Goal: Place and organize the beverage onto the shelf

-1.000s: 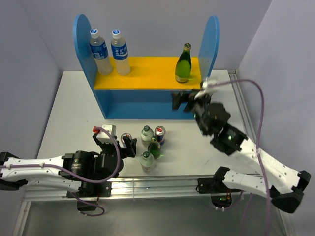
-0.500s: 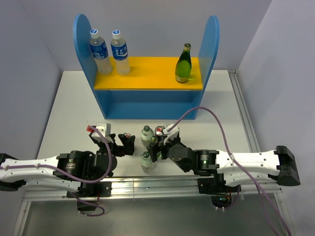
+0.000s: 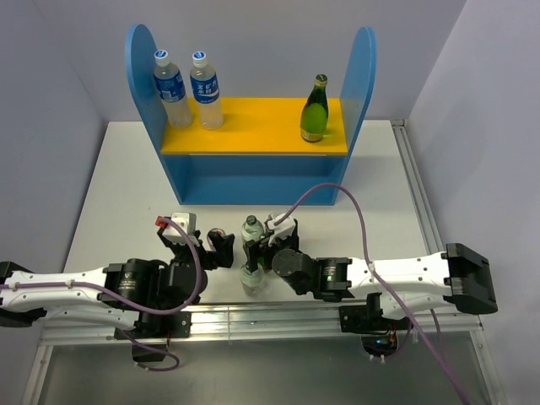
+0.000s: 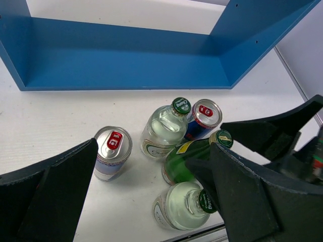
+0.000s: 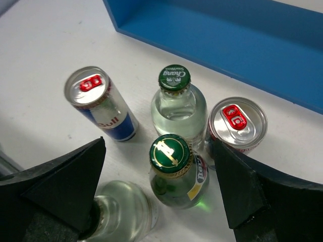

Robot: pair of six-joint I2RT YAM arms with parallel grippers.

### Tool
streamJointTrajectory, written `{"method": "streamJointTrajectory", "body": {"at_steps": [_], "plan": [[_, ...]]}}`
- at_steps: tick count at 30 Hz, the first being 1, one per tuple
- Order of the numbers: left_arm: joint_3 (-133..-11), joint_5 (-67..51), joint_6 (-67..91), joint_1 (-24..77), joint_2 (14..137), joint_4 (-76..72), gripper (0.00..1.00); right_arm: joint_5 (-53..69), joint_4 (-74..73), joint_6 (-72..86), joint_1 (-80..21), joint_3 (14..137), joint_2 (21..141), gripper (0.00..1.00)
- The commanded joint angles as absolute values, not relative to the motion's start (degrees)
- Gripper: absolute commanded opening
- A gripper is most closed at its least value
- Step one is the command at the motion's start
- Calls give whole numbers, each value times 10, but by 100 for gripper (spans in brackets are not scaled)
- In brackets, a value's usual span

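The blue shelf with its yellow upper board holds two water bottles on the left and a green bottle on the right. On the table in front stand two red-tabbed cans, two clear green-capped bottles and a green bottle. My right gripper is open, low over the group, with its fingers either side of the green bottle. My left gripper is open just left of the group, near the silver can. My right gripper hides the green bottle in the top view.
The right arm lies along the near edge from the right and the left arm from the left. The shelf's lower tier is an open blue bay behind the drinks. A metal rail runs along the front edge.
My right arm has swung from the shelf's right end down to the drinks on the table and now straddles the green bottle, open. My left gripper has stayed in place.
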State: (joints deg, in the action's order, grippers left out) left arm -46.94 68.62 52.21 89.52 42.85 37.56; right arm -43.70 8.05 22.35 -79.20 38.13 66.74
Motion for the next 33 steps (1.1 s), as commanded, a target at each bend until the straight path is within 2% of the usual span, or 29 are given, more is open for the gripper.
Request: {"method": "streamJointTrajectory", "body": {"at_steps": [1,2,5,10,14,19,20,22,28,33], "plan": [[-472,691,526,897,421,374,99,-475,120,234,-786,380,686,94],[-469,691,526,897,419,374,99,-482,120,236,-785,381,694,87],[-464,689,533,897,415,377,99,-498,113,245,-780,381,702,76],[-461,689,540,897,414,379,99,-506,118,250,-775,376,707,60],[-463,689,536,897,417,378,99,-503,117,249,-768,379,718,37],[-467,691,540,897,420,383,99,-490,115,236,-762,388,732,20],[-467,690,540,897,419,383,99,-490,114,231,-762,390,734,10],[-466,690,540,897,418,383,99,-482,113,225,-760,395,732,2],[-477,693,553,897,414,414,99,-473,71,210,-763,435,679,0],[-490,706,547,897,399,432,99,-470,19,198,-769,486,587,0]]}}
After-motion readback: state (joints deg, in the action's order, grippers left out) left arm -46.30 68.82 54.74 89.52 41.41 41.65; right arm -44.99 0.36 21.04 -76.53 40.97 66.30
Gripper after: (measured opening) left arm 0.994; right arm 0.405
